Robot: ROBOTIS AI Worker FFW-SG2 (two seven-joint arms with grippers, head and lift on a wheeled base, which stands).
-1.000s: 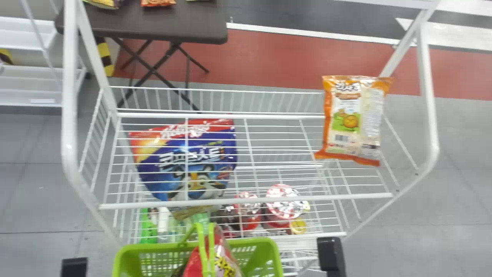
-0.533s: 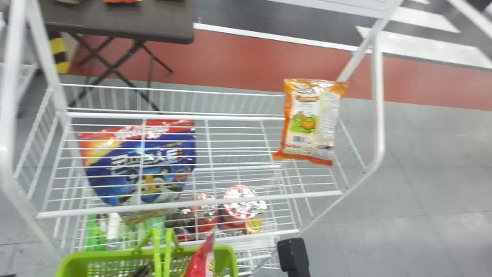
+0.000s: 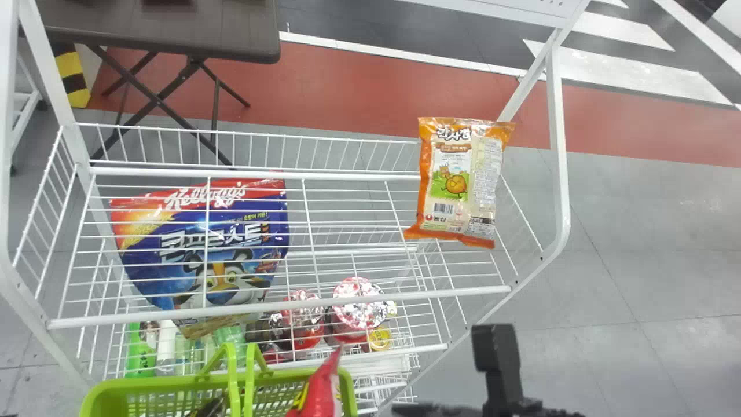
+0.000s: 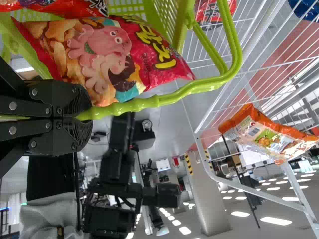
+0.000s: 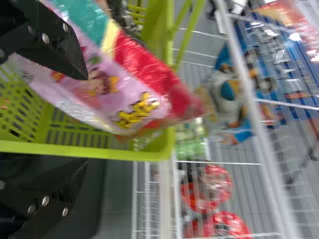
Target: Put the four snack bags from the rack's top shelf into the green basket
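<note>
Right gripper (image 3: 498, 373) has shifted rightward, away from the green basket (image 3: 231, 382)

My head view has swung right too. I have the right fingers spread near the red snack bag (image 3: 321, 388) in the basket; that wrist view is blurred, so I can't tell whether they touch it. My left gripper (image 4: 82, 118) is clenched on the green handle (image 4: 164, 99). An orange snack bag (image 3: 457, 185) lies at the right end of the rack's top shelf (image 3: 341, 298); a blue bag (image 3: 214, 249) shows beneath the wires.
</note>
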